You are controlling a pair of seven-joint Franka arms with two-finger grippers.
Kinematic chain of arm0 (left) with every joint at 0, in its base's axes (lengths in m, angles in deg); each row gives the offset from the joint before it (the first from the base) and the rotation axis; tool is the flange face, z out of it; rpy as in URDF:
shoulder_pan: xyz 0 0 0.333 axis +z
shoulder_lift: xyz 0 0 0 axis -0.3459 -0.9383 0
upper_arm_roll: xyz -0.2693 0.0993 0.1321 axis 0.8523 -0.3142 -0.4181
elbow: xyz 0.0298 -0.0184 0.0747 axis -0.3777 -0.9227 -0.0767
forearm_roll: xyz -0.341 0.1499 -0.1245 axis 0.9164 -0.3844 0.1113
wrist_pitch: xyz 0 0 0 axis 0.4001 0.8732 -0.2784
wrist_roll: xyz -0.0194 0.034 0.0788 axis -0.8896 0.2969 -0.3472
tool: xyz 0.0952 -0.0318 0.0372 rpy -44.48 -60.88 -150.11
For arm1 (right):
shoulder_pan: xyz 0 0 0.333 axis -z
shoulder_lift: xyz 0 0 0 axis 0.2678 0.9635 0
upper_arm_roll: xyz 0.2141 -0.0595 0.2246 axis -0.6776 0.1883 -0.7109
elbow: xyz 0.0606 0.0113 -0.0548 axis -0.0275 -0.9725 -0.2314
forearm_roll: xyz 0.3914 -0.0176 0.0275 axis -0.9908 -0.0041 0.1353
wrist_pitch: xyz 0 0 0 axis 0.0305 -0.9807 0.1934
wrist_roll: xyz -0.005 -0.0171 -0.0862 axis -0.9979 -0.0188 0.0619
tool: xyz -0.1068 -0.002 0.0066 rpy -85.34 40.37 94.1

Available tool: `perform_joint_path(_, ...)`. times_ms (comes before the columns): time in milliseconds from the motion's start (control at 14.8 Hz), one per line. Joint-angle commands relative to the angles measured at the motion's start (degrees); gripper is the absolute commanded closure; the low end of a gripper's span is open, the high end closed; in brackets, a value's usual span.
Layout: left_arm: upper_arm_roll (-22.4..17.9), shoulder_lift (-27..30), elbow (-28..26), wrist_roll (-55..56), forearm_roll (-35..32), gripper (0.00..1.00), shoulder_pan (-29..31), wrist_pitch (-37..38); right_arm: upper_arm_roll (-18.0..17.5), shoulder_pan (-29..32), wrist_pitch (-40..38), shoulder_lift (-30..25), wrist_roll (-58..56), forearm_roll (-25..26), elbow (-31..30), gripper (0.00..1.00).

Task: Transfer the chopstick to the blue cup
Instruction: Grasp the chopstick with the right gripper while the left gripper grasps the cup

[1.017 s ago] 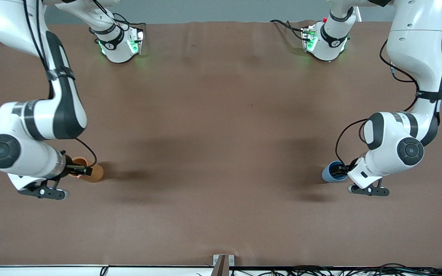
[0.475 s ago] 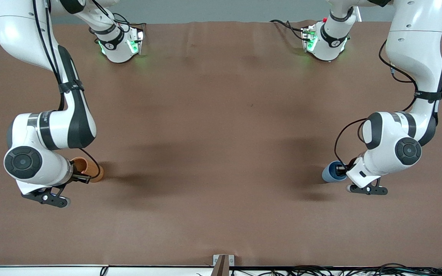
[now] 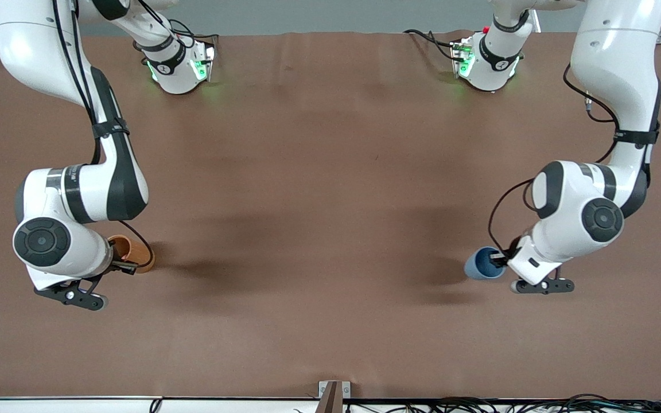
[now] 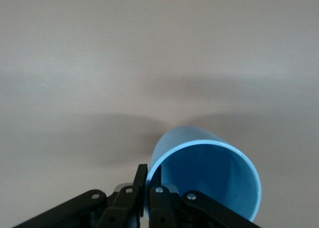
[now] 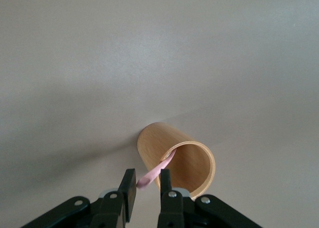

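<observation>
Front view first: the right gripper (image 3: 125, 267) is sitting at the brown cup (image 3: 135, 252) toward the right arm's end of the counter (image 3: 319, 229), while the left gripper (image 3: 501, 261) is at the blue cup (image 3: 482, 265) toward the left arm's end, the two cups well apart.

Left wrist view: the jaws are pinching shut on the blue cup's (image 4: 209, 180) rim, one finger inside, one outside (a thin-wall grip, so any lift should be slow and level).

Right wrist view: the chopstick (image 5: 157, 172) is leaning out of the brown cup (image 5: 177, 160), its pink end lying between the jaws, which are standing narrowly apart around it; I cannot tell whether they are gripping it yet. The closing wants to be square on the stick, then a draw along its length so the brown cup is not tipping.
</observation>
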Motion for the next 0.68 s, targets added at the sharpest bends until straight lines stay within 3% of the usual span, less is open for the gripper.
perform_joint_path(0, 6.36, 1.44, 1.13, 14.36, -1.27, 0.99, -1.03, 2.50, -0.11, 0.48, -0.38, 0.49, 1.27, 1.42, 0.89, 0.76)
perform_joint_path(136, 9.28, 1.18, 2.09, 24.82, -4.68, 0.99, -4.27, 2.50, -0.11, 0.48, -0.38, 0.49, 1.27, 1.42, 0.89, 0.82)
perform_joint_path(271, 12.00, -0.66, 3.14, 35.62, -8.45, 0.99, -7.78, 2.50, -0.02, 0.66, -0.73, 0.23, 0.83, 1.42, 0.97, 0.96)
perform_joint_path(407, 14.20, -2.77, 4.90, 43.99, -11.45, 0.99, -11.12, 2.50, 0.07, 1.18, -1.00, -0.48, 0.31, 1.34, 1.15, 0.98)
perform_joint_path(610, 14.48, -5.67, 7.00, 51.49, -13.40, 0.99, -16.58, 1.97, -0.02, 1.89, -1.09, -2.23, 0.30, 1.16, 1.06, 0.98)
